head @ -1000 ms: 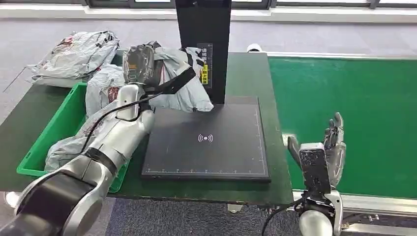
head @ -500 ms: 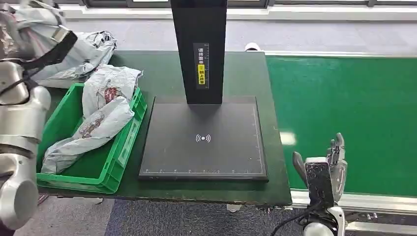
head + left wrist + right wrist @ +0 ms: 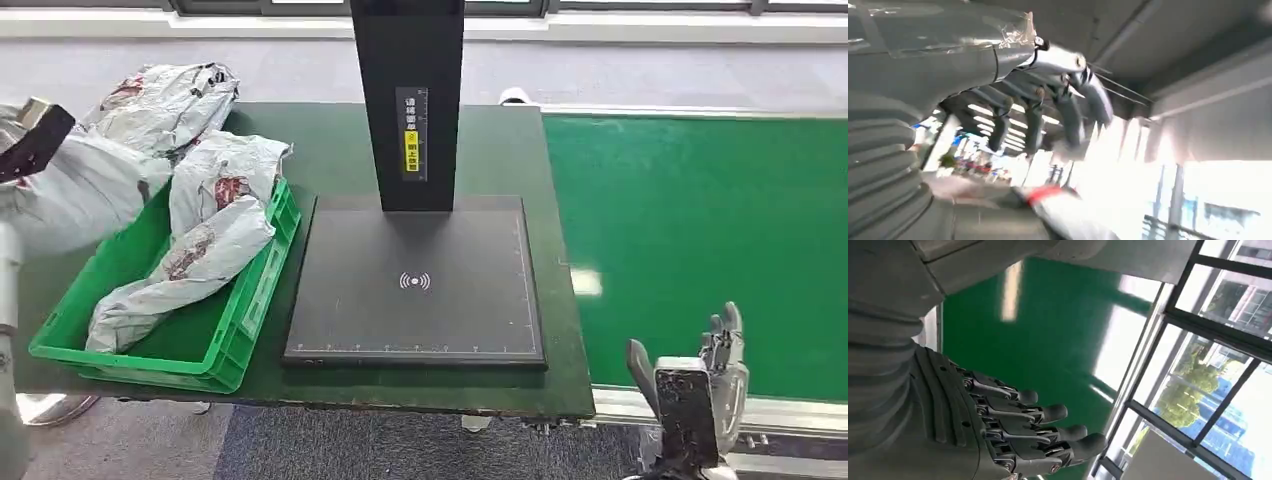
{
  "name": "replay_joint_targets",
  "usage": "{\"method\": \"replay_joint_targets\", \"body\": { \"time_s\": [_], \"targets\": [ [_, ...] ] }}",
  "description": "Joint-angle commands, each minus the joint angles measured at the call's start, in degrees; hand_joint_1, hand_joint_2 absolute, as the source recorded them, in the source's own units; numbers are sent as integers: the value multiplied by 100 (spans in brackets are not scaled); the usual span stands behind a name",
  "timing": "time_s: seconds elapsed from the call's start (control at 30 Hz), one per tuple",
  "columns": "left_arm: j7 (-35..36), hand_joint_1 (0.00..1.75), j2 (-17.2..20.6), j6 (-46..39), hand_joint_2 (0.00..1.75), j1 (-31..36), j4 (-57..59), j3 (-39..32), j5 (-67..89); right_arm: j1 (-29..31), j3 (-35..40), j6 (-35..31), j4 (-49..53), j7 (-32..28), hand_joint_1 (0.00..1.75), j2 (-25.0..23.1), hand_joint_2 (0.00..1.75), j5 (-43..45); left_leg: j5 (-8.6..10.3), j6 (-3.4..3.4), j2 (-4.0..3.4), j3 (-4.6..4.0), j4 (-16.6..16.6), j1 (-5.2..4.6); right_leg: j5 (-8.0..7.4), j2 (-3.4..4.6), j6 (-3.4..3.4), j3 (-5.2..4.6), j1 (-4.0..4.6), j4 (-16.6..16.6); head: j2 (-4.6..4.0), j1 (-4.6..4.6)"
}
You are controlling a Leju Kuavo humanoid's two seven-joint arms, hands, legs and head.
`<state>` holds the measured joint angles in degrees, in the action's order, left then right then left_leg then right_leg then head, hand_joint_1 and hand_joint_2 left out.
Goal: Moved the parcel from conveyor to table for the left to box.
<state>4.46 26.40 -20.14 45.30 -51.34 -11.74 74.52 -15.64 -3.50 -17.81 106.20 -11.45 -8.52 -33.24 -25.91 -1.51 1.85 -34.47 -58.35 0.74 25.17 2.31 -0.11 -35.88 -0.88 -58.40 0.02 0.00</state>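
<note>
A grey plastic parcel [image 3: 85,190] hangs at the far left, over the left end of the green box [image 3: 250,300]. My left hand [image 3: 1048,110] grips it; in the blurred left wrist view the fingers [image 3: 1070,120] curl bare against the ceiling. In the head view the parcel hides most of that hand, and just the black wrist mount [image 3: 35,140] shows. My right hand [image 3: 705,375] is low at the right, by the conveyor's near edge, fingers apart [image 3: 1048,430] and holding nothing.
The green box holds two crumpled grey parcels [image 3: 205,235]. Another parcel [image 3: 170,95] lies on the table behind it. A black scanner pad [image 3: 415,280] with an upright post [image 3: 405,100] fills the table's middle. The green conveyor [image 3: 700,220] runs along the right.
My left arm has carried the parcel from above the scanner pad out to the far left and up over the box's left end. My right hand has sunk lower in the picture.
</note>
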Motion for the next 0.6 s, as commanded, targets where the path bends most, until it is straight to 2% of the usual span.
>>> {"method": "replay_joint_targets", "body": {
  "time_s": [0.03, 0.17, 0.27, 0.33, 0.37, 0.43, 0.53, 0.6],
  "targets": [
    [-245, 0, -459, 522, 0, -108, -719, 310, -892, -213, -378, 24, 170, -74, 0, -71, 175, 116, 1, 10, 24, 13, 5, 3, 9, -56, 1, 30, 9, 13, -2, 0],
    [-366, 0, -489, 655, 0, -263, -993, 388, -1304, -249, -389, 18, 178, -105, 0, -104, 175, 111, -1, 8, 12, 16, 6, 2, 8, -49, -1, 29, 7, 12, -2, 0],
    [-501, 0, -631, 1042, 0, -702, -1878, 710, -2106, -433, -414, -12, 257, -201, 0, -193, 175, 128, 0, 5, 14, 10, 5, 1, 6, -40, -1, 20, 5, 10, 0, 0],
    [-382, 0, -639, 1057, 0, -773, -2031, 778, -2123, -460, -416, -10, 278, -218, 0, -204, 175, 128, -2, 9, 20, 28, 15, -1, 14, -63, -1, 41, 6, 19, 0, 0],
    [-462, 0, -643, 1332, 0, -847, -2209, 823, -2648, -454, -435, 3, 275, -219, 0, -216, 175, 128, -2, 5, 15, 14, 5, 2, 9, -47, -1, 24, 6, 11, -2, 0],
    [-385, 0, -472, 1400, 0, -954, -2490, 1076, -2834, -416, -461, 53, 264, -213, 0, -233, 175, 153, -4, 3, 6, 7, 2, 1, 6, -33, -1, 14, 5, 8, 0, 0],
    [-204, 0, -351, 1489, 0, -971, -2462, 1175, -3030, -333, -475, 95, 218, -182, 0, -291, 175, 113, -8, 2, -3, 11, 1, 2, 6, -27, -2, 16, 6, 7, 0, 0],
    [-244, 0, -405, 1868, 0, -856, -2192, 1117, -3716, -288, -507, 81, 173, -144, 0, -305, 175, 62, -10, -3, -4, 17, 5, 2, 6, -26, -3, 22, 7, 10, 0, 0]
  ]
}}
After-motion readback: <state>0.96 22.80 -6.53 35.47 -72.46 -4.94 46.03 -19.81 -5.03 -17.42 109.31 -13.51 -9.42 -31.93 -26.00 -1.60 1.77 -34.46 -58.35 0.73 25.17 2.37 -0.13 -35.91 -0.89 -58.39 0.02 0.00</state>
